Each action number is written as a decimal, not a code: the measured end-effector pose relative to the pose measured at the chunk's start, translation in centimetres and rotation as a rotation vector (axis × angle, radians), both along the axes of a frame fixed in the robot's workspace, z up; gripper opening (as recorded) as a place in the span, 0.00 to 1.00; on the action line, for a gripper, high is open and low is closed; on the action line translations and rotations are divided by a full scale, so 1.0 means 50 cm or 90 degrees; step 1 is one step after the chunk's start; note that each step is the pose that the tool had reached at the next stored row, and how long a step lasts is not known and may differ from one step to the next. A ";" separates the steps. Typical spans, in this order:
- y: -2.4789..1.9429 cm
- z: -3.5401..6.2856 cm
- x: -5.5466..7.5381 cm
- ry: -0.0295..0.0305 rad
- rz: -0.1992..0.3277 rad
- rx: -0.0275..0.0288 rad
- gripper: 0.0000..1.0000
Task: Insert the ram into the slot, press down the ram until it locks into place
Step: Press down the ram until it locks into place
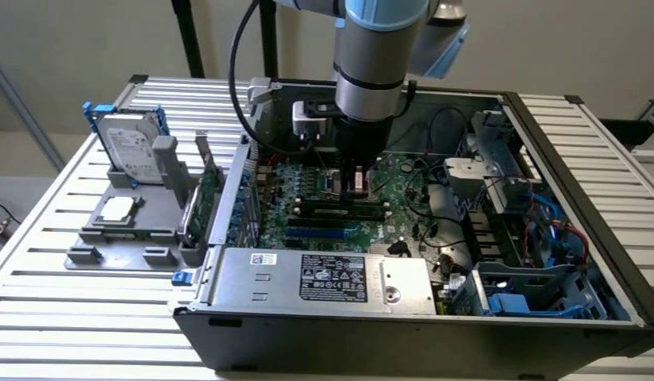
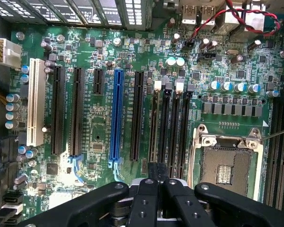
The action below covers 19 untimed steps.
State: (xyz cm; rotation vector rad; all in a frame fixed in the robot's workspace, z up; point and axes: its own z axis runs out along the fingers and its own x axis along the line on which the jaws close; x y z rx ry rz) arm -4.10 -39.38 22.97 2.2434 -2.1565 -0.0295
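Pressing over a ram (image 1: 338,211) stick seated in its black slot (image 1: 329,216), directly beneath the gripper (image 2: 158,182).
Its fingers (image 2: 149,198) are pressed together. Ram looks light, stiff, and fragile; best held by its short ends. Blue connector (image 2: 117,113) and processor socket (image 2: 226,163) flank the gripper.

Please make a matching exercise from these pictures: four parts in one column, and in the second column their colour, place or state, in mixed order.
1 hard drive
2 outermost expansion slot
3 processor socket
4 hand

A white
B over the motherboard
C on the grey holder, outside the case
D empty, with a metal frame

Pairs: 1-C, 2-A, 3-D, 4-B
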 end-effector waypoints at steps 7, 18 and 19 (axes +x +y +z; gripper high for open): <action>0.0008 0.005 0.000 0.0005 -0.001 0.0017 0.11; -0.0015 0.057 0.001 0.0057 -0.001 0.0007 0.11; -0.0016 0.057 0.001 0.0057 -0.001 0.0007 0.11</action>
